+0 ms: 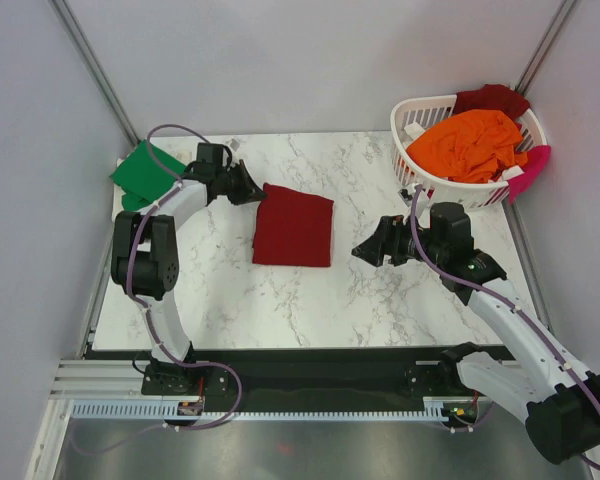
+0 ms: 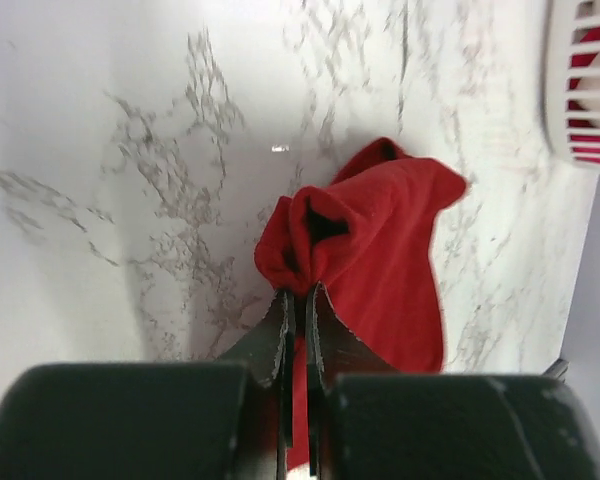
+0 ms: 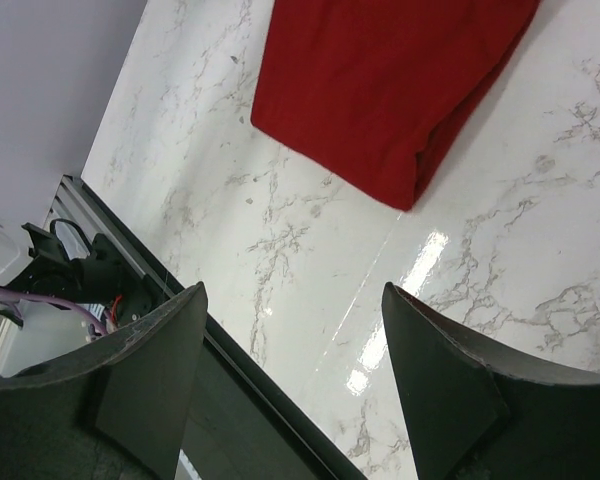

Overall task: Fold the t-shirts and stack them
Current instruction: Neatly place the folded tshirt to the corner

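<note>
The red shirt (image 1: 293,225) lies folded mid bench (image 1: 380,300), one corner pinched in the closed left hand (image 1: 252,188). The green shirt (image 1: 145,172) sits folded at the left edge, unstacked. The orange shirt (image 1: 470,145) and others wait in the basket (image 1: 420,110). The right hand (image 1: 365,250) hangs open and empty. The bench is marbled white, between grey walls (image 1: 40,200).

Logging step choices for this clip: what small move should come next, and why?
Probably the left gripper should raise its pinched corner slightly and start drawing the dark red t-shirt toward the green t-shirt: the red one already lies folded, the gripper is shut on it, and the right gripper hangs open, apart.
</note>
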Controlling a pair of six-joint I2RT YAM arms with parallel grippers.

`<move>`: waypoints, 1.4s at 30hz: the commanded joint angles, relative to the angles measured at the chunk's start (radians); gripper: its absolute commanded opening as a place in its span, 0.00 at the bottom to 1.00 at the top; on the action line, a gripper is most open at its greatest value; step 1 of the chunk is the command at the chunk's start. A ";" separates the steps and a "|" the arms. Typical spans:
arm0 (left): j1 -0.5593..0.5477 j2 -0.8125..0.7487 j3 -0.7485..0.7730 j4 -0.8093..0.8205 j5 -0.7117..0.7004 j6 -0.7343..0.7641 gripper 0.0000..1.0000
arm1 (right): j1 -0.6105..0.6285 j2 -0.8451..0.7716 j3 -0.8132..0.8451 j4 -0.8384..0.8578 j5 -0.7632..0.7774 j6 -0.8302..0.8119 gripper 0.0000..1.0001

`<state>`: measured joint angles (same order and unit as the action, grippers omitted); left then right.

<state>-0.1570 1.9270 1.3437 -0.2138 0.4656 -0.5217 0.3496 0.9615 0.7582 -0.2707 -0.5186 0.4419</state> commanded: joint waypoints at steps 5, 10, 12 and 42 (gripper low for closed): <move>0.103 -0.060 0.219 -0.177 -0.001 0.080 0.02 | -0.001 -0.046 -0.019 0.011 -0.009 -0.017 0.79; 0.155 -0.027 0.365 -0.268 0.027 0.092 0.02 | -0.001 -0.052 -0.033 0.011 -0.008 -0.019 0.79; 0.198 -0.010 0.453 -0.301 0.031 0.106 0.02 | -0.001 -0.053 -0.036 0.011 -0.004 -0.022 0.79; 0.686 0.490 1.233 -0.659 -0.044 0.026 0.03 | -0.001 0.089 -0.054 -0.018 0.019 -0.028 0.79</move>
<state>0.4984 2.3703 2.5168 -0.8574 0.4492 -0.4194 0.3496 1.0424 0.7074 -0.2939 -0.5159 0.4362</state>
